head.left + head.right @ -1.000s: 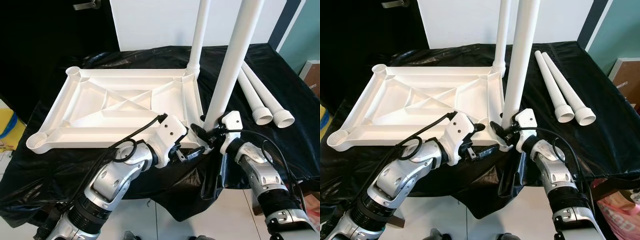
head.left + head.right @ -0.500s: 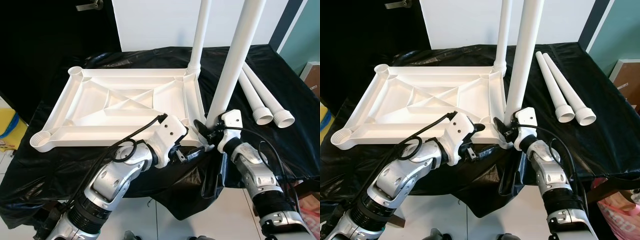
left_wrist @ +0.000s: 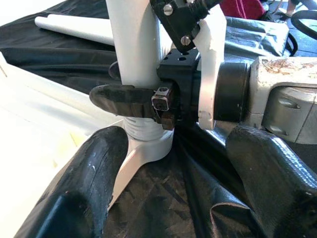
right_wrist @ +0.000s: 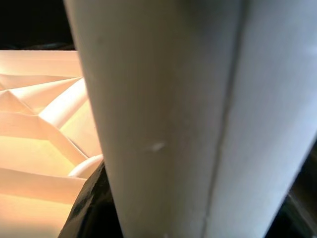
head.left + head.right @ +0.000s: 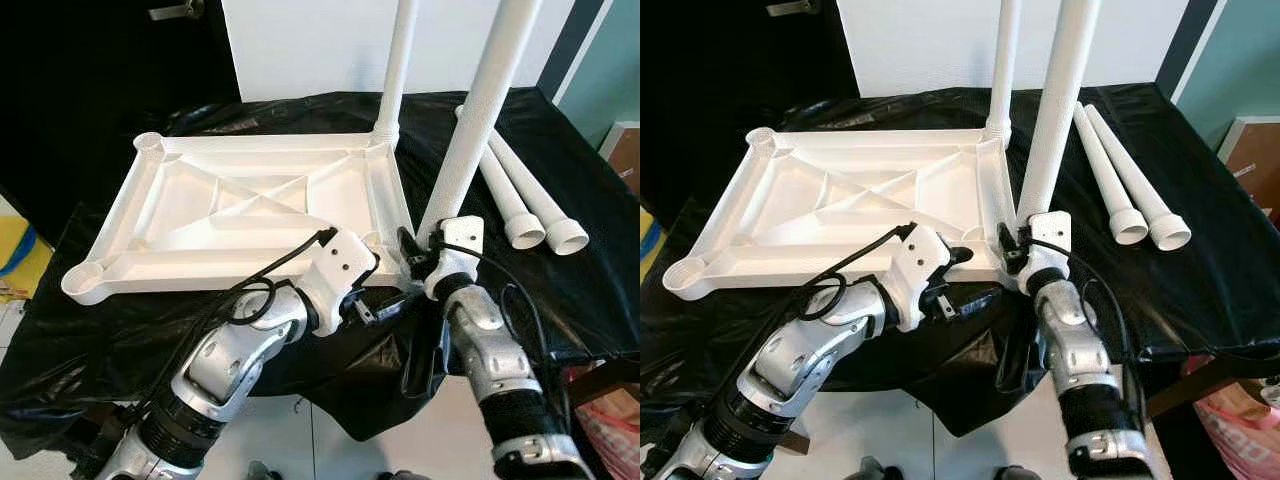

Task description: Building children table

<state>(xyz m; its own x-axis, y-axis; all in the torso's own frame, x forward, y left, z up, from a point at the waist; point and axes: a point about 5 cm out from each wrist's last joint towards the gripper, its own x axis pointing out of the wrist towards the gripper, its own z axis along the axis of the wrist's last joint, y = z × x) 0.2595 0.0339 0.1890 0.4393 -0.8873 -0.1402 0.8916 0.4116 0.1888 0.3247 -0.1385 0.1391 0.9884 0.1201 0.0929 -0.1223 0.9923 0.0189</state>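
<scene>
On the black-draped table (image 5: 560, 290) the white tabletop (image 5: 240, 215) lies upside down, one leg already standing in its far right corner. The right gripper (image 5: 418, 262) is clamped around a second leg (image 5: 470, 130) at the near right corner socket. From the left wrist view, the left gripper (image 3: 171, 198) hangs spread wide, gripping nothing, just beside that socket. Two spare legs (image 5: 525, 195) lie to the right.

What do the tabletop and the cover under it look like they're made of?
Tabletop: probably moulded plastic, matte white, judging by its ribbed underside and round corner sockets. Cover: thin black plastic sheeting, glossy, with crinkles and shiny highlights.
</scene>
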